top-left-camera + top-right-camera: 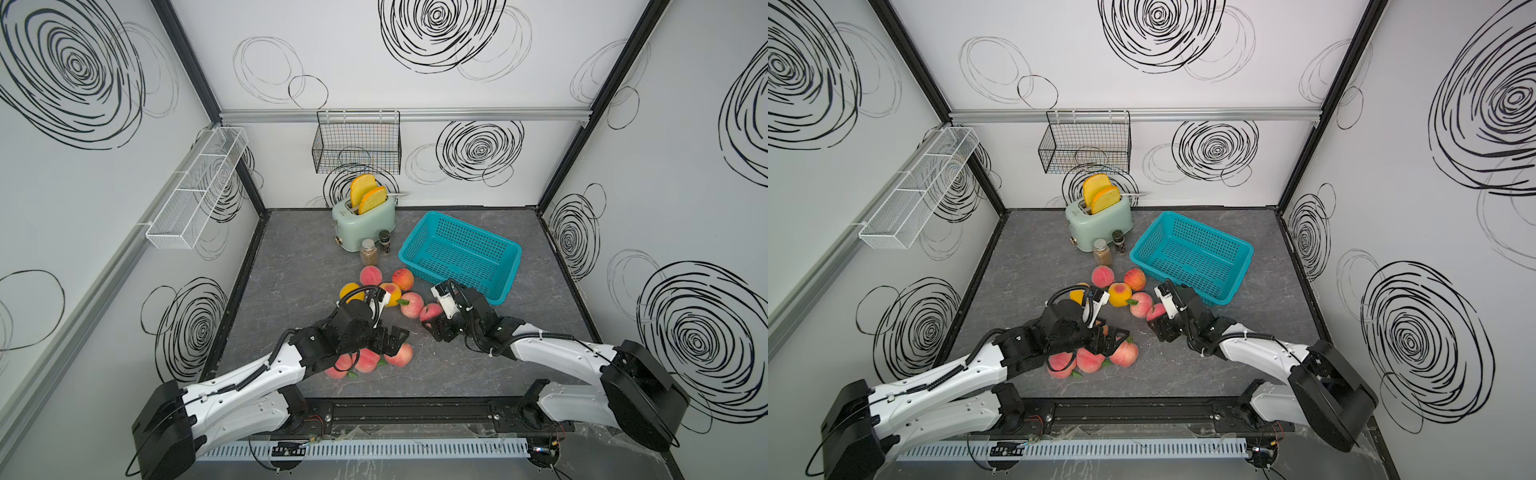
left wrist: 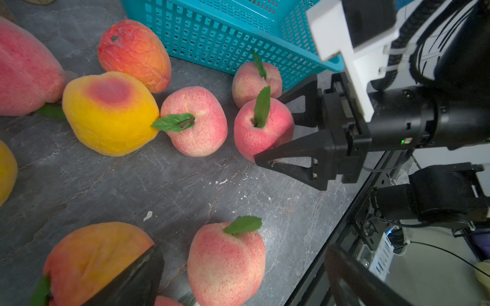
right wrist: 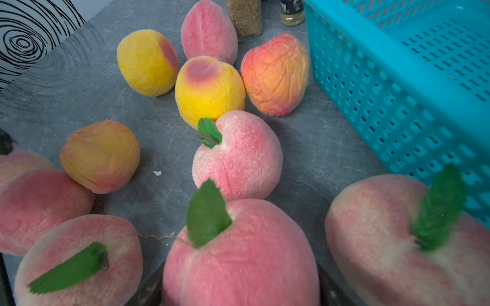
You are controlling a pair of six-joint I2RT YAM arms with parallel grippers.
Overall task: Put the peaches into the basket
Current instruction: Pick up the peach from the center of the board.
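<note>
We see the basket point(image 1: 477, 230) empty | all peaches point(image 1: 411, 304) lie on the table point(image 1: 291, 270), near it | our right gripper point(image 2: 271, 129) pinches one pink peach point(image 2: 249, 137), not yet lifted | our left gripper point(image 1: 390, 340) hangs spread above other peaches

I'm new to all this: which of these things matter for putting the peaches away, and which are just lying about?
Part of the job: peaches; teal basket; the leafy pink peach between the right fingers.
Just lying about: toaster with toast; two spice jars; black wire basket; white mesh rack.
</note>
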